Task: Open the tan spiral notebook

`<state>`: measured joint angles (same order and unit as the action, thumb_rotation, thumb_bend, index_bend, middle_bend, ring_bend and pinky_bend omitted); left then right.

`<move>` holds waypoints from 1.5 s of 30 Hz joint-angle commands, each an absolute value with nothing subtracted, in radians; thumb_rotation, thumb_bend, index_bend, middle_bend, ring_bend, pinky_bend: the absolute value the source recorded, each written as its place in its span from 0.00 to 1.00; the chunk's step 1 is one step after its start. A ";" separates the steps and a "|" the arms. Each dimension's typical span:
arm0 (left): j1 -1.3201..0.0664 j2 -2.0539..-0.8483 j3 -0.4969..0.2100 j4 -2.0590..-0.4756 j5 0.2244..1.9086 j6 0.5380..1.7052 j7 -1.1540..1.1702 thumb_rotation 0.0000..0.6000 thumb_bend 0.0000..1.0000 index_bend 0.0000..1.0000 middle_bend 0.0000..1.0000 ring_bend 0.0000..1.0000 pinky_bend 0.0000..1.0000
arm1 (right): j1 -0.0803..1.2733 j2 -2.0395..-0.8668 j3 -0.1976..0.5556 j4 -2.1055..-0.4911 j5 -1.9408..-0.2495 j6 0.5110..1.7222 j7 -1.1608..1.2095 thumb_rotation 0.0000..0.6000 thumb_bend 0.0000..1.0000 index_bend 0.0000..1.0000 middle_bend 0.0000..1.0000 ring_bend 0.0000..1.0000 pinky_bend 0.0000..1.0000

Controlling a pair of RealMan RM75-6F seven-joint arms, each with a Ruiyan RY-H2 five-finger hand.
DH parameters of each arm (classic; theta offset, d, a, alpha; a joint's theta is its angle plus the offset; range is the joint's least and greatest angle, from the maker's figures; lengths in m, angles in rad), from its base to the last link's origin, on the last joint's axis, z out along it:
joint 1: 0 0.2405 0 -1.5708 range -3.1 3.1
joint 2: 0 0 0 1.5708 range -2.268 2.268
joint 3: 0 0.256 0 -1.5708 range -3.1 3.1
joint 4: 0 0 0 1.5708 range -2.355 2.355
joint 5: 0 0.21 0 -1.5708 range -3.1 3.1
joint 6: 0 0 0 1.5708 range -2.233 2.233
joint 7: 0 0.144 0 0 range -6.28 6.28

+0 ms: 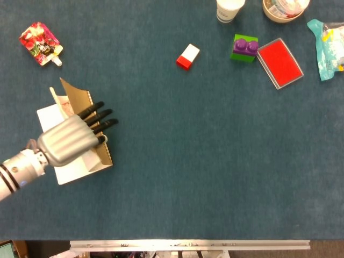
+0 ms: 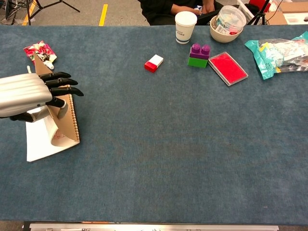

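The tan spiral-bound cardboard notebook (image 2: 62,126) lies at the table's left edge, its cover raised steeply off the white pages. The left hand (image 2: 29,95) pinches that cover; laying it flat remains.

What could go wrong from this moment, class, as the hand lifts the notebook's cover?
1. The tan cover stands only half raised against the left hand; if it slips off the fingers, it could fall shut.
2. The white pages curl up with the cover, so several might turn instead.

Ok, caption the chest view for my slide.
Left hand lifts the tan spiral notebook cover upright, white pages exposed beneath.
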<state>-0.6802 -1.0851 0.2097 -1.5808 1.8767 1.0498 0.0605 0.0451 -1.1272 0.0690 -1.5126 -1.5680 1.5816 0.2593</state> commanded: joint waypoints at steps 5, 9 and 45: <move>-0.752 -1.088 0.156 -1.725 1.875 0.895 0.268 1.00 0.66 0.63 0.11 0.00 0.00 | 0.041 -1.127 0.069 -1.505 -1.566 1.586 0.270 1.00 0.39 0.36 0.37 0.23 0.29; -0.769 -1.111 0.128 -1.778 1.835 0.814 0.385 1.00 0.67 0.62 0.11 0.00 0.00 | 0.037 -1.127 0.070 -1.496 -1.561 1.590 0.282 1.00 0.40 0.36 0.37 0.23 0.29; -0.973 -1.391 0.108 -2.055 0.899 0.813 1.250 1.00 0.67 0.05 0.05 0.00 0.00 | 0.015 -1.155 0.072 -1.417 -1.541 1.600 0.372 1.00 0.40 0.36 0.37 0.23 0.29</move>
<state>-0.9585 -1.3803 0.1019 -2.0422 0.9134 0.8003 1.2418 0.0152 -1.1545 0.0721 -1.4172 -1.5417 1.5993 0.3720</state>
